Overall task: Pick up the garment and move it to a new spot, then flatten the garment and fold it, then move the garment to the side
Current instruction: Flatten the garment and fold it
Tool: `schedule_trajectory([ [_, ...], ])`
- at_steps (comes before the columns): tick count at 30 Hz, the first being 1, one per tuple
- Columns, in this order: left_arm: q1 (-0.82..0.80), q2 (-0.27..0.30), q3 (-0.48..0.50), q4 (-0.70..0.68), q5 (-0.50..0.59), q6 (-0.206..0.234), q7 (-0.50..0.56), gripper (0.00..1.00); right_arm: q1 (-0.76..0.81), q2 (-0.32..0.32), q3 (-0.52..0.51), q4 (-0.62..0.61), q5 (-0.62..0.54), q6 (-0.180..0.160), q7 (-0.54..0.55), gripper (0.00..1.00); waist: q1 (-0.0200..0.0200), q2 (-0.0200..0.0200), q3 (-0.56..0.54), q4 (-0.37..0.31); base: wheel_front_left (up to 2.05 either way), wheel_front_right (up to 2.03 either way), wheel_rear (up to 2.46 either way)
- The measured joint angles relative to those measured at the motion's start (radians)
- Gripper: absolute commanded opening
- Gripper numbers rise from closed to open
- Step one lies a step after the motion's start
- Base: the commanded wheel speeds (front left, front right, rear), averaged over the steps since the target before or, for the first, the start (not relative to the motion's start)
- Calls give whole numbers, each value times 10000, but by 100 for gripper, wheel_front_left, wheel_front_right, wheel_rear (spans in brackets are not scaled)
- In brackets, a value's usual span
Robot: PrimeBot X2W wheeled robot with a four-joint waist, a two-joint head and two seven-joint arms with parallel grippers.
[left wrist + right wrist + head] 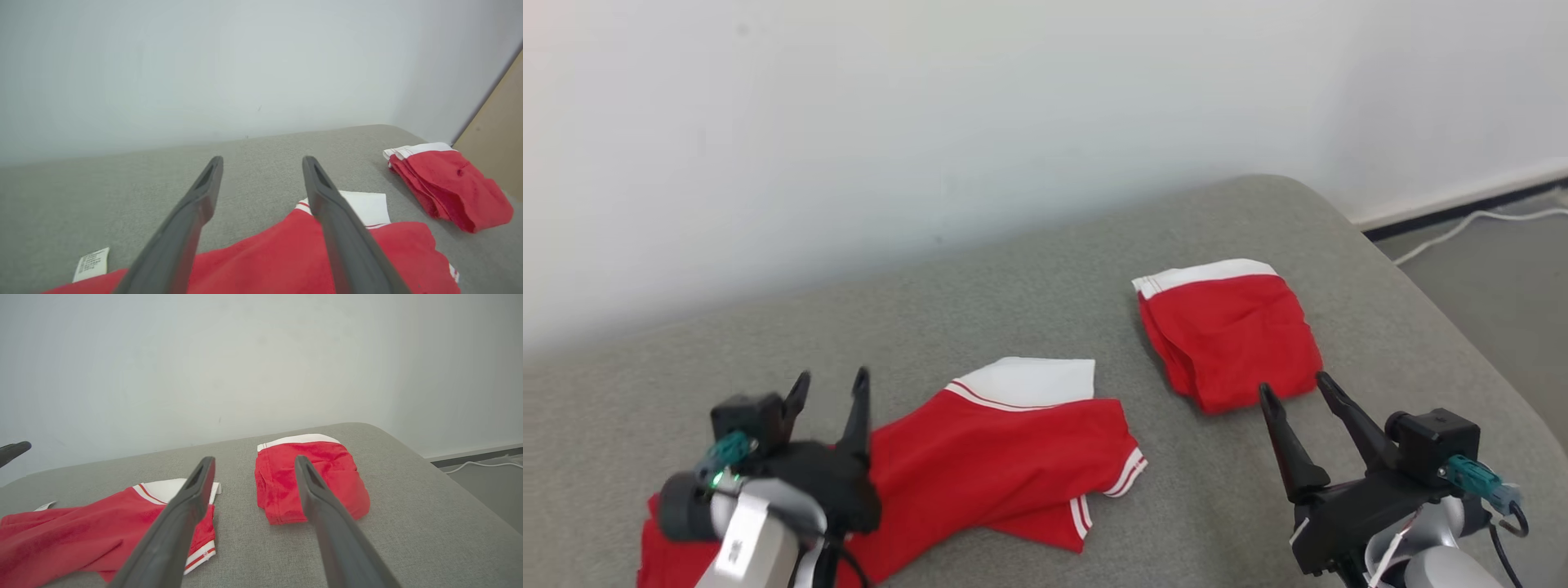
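Garment first: the red garment (1005,449) lies rumpled on the grey cushion (1029,278), low and left of centre. A white panel (1029,380) is turned up at its far edge and a striped cuff (1127,472) pokes out on the right. It's bunched and creased, so by my reckoning flattening and folding are yet to be done.

Over its left end hangs the left gripper (833,376), fingers spread wide with nothing between them. The left wrist view shows bare cushion and red cloth through the gap. I'd say it sits there because that end is the obvious place to pinch and pull the cloth straight.

Across on the other side, the right gripper (1294,384) hovers above the cushion, jaws apart and empty. It is just short of the folded red piece (1229,335) and not touching it. That second piece sits neat and compact, its white band toward the wall, well apart from the rumpled one and near the cushion's right edge. It looks like a finished fold parked out of the working area, though that's a guess. The right gripper seems placed to reach left for the cuff end when the spreading starts.

Any writing? One white care label (92,264) lies flat at the edge of the red cloth in the left wrist view. It carries lines of print, too small to read, and no brand can be made out on either piece
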Motion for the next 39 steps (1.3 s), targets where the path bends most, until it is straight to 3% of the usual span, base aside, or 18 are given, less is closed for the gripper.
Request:
schedule_trajectory([
  [8,2153,884,362,-1507,384,347,-320,100,536,-27,-598,-2,244,-163,-226,100,-1,0,-564,925,0,0,0],
  [19,5119,1200,1429,-3371,-61,428,-389,100,686,276,-610,299,698,-167,-167,100,0,0,-945,1733,0,0,0],
  [25,5756,1553,1402,-4412,-128,435,59,100,951,322,-516,483,719,-174,178,100,0,0,-916,1832,0,0,0],
  [39,6022,1707,1572,-5789,-73,435,1126,100,938,345,-451,341,713,-249,520,100,1,0,-770,1649,0,0,0],
])
